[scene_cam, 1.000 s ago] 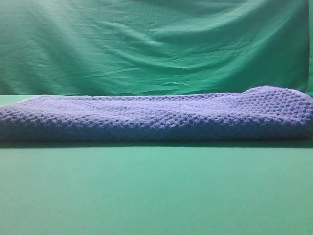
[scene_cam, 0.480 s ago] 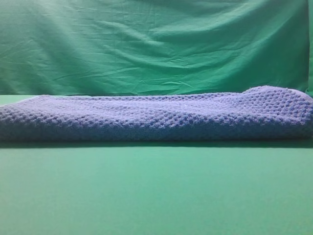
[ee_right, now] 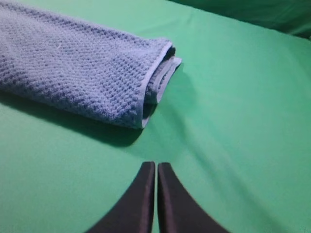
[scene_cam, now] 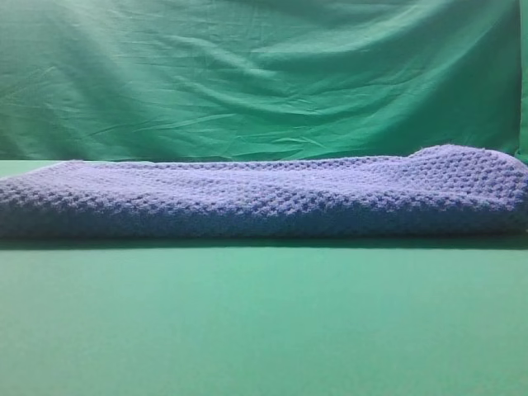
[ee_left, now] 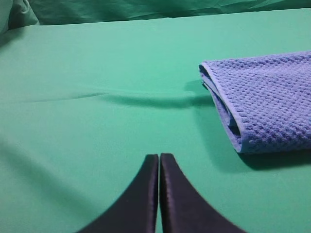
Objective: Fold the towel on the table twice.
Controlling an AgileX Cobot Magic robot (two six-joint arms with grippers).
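- The towel (scene_cam: 264, 196), a thick blue-grey waffle knit, lies in a long folded band across the green counter (scene_cam: 264, 322), in front of a wrinkled green backdrop (scene_cam: 264, 74).
- We see both hands clenched and empty: the left hand (ee_left: 159, 160) hovers over bare counter, apart from the towel's hemmed left end (ee_left: 233, 121); the right hand (ee_right: 156, 167) hovers just short of the layered right end (ee_right: 158, 77).
- We judge the cloth soft, limp and fairly light: it should sag, not hold shape, and its bumpy weave should grip well.
- We would pinch all layers at both end corners along the hem, so none slips loose.
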